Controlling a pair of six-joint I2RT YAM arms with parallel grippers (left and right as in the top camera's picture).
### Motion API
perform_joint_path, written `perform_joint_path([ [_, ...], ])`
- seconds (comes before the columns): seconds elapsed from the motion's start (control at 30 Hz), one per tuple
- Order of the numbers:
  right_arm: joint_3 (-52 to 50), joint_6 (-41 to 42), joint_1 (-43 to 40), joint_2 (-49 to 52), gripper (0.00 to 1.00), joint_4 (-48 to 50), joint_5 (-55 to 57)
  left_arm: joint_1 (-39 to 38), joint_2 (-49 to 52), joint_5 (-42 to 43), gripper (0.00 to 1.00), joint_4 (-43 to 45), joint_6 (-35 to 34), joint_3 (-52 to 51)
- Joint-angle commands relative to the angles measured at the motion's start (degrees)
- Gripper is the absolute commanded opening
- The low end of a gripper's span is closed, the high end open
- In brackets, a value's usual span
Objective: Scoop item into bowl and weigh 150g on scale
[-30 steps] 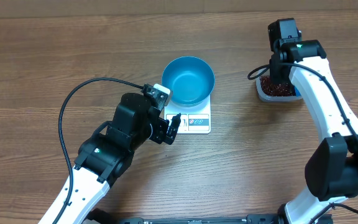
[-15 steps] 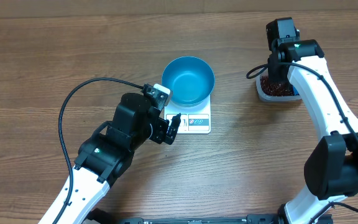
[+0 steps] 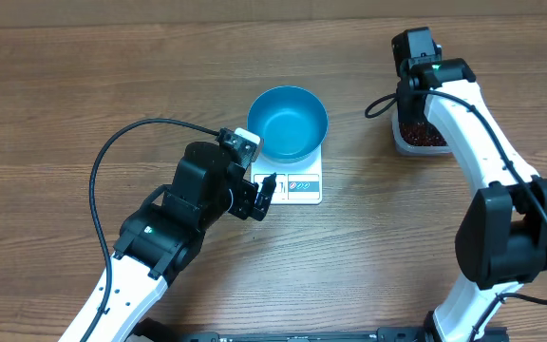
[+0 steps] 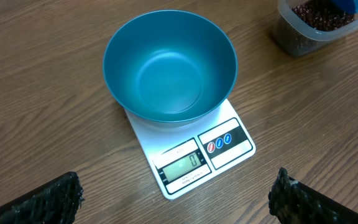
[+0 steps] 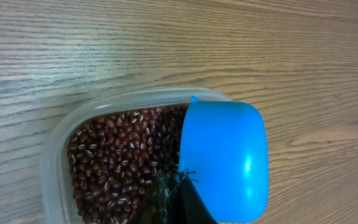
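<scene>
The bright blue bowl (image 3: 288, 122) stands empty on the white scale (image 3: 299, 187). In the left wrist view the bowl (image 4: 169, 74) covers the back of the scale (image 4: 229, 158), whose display reads 0. My left gripper (image 4: 176, 202) is open just in front of the scale and holds nothing; from overhead it (image 3: 259, 195) is at the scale's front left corner. The beans (image 5: 120, 155) fill a clear tub (image 5: 55, 155) at the right. My right gripper (image 5: 179, 193) is shut on a small blue scoop (image 5: 224, 160), which hangs over the tub's right part.
The clear tub (image 3: 419, 138) sits on the wooden table to the right of the scale, with a gap of bare wood between them. My left arm's black cable (image 3: 112, 161) loops over the table at the left. The right arm (image 3: 482, 142) reaches in from the right front.
My right wrist has shifted left and a little toward the back over the tub, and the scoop's blue no longer shows beside the tub from overhead. The left arm has stayed still.
</scene>
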Motion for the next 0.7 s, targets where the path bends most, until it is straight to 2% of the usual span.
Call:
perform_joint_path([
  [0.0, 0.35, 0.26, -1.57, 1.68, 0.04, -0.63, 1.86, -0.02, 0.2, 0.02, 1.0, 0.07, -0.55, -0.55],
  [0.67, 0.35, 0.92, -1.57, 1.68, 0.04, -3.67, -1.4, -0.02, 0.2, 0.02, 1.0, 0.07, -0.55, -0.55],
])
